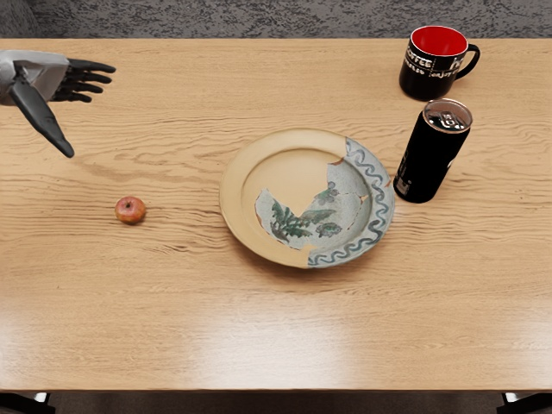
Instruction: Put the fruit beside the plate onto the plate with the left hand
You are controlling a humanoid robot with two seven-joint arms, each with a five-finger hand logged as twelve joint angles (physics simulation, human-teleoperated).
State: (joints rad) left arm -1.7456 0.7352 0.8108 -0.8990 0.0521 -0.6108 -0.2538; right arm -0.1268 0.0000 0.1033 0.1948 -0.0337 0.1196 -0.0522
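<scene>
Apple: the apple point(130, 210) is lying on the bare table point(172, 302), left of the plate point(237, 185) and apart from it, with a strip of wood showing between them.
Apple's shape: it is looking roughly round, so no long axis is dictating the approach; it is too small to tell which way the stem is pointing.
Plate: it is sitting near the middle of the table with nothing on it, so the task is not yet begun.
Left hand: the left hand point(52, 82) is hovering at the far left edge, well apart from the apple and touching nothing.
Fingers: the fingers point(90, 78) are stretching out loosely toward the right, the thumb point(43, 121) is hanging down and toward the viewer; they are holding nothing.
Key relation: the apple is lying nearer the viewer than the fingers and somewhat to their right, so the hand is likely needing to come toward the near edge and drop before closing.
Nearer arm: only the left arm is showing, and the apple is lying on its side of the plate.
Bystanders: a mug point(434, 65) and a can point(429, 155) are standing right of the plate, out of the likely path.
</scene>
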